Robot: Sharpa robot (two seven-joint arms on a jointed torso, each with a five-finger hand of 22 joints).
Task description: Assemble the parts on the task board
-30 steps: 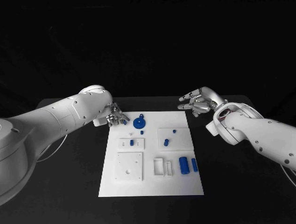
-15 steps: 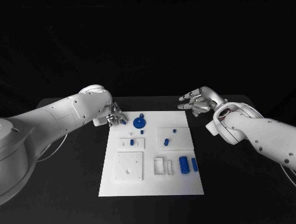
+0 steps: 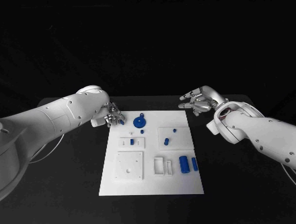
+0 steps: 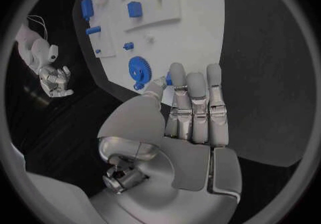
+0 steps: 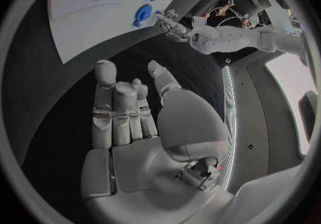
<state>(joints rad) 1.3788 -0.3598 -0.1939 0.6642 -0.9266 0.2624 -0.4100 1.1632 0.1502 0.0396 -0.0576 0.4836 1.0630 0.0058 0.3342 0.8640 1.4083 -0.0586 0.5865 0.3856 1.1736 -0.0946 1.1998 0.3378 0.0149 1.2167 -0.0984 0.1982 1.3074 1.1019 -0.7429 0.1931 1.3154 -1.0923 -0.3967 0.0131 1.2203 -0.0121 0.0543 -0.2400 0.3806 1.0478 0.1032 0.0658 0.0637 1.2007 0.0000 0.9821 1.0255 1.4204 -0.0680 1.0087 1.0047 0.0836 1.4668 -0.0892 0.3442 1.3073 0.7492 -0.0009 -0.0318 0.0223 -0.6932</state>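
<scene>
The left hand [image 3: 114, 117], fingers loosely spread and holding nothing, is down beside the gear [image 3: 139, 123], seemingly poised to grasp it; the right hand [image 3: 198, 103], likewise spread, waits off the board [image 3: 181, 184].

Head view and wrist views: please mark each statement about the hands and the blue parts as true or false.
1. The blue gear lies on the task board near its far edge. True.
2. The right hand holds a blue part. False: its fingers are apart and hold nothing.
3. The left hand is at the board's far left corner. True.
4. The right hand rests on the board. False: it is off the board, beyond its far right corner.
5. Two blue cylinders lie side by side on the board's right part. True.
</scene>
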